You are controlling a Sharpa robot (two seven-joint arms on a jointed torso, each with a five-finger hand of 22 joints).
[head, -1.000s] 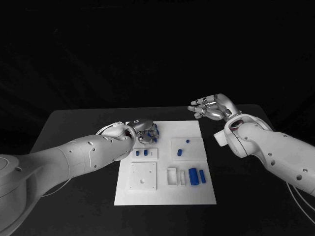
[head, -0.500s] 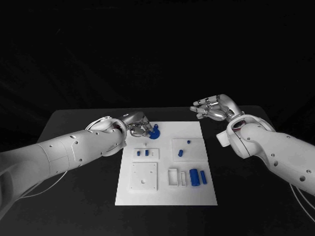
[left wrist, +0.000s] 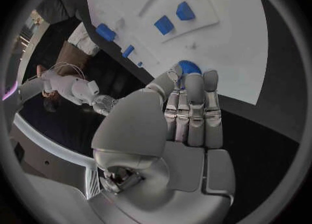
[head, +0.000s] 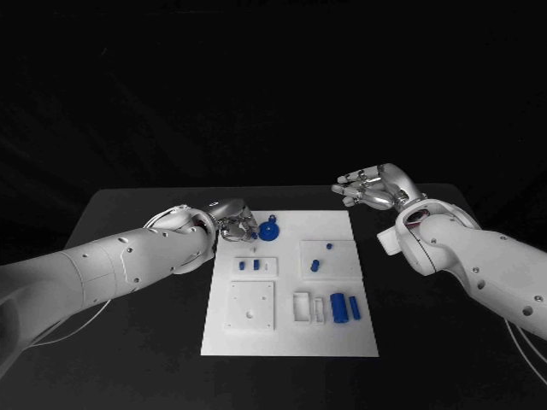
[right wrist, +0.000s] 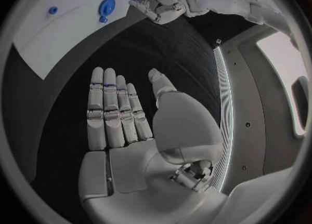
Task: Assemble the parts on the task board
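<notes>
The white task board (head: pixel 286 337) lies mid-table. A round blue part (head: pixel 270 230) rests on its far left corner, also seen as the round blue part (right wrist: pixel 107 7) and just past my left fingertips as the round blue part (left wrist: pixel 190 66). My left hand (head: pixel 233 220) is low beside it at the board's left edge, fingers nearly closed on a small blue part. Small blue parts (head: pixel 249 265) sit in a left plate and two more (head: pixel 320 256) in a right plate. A larger blue cylinder (head: pixel 338 307) lies near the front right. My right hand (head: pixel 373 190) is raised right of the board, open and empty.
Raised white square plates (head: pixel 249 306) and a slotted white block (head: pixel 306 307) occupy the board's front half. Black table (head: pixel 138 222) surrounds the board on both sides. My left hand (right wrist: pixel 159 8) shows across the board in the right wrist view.
My left hand drew back a little to the left from the round blue part at the board's far left corner. The right hand barely moved.
</notes>
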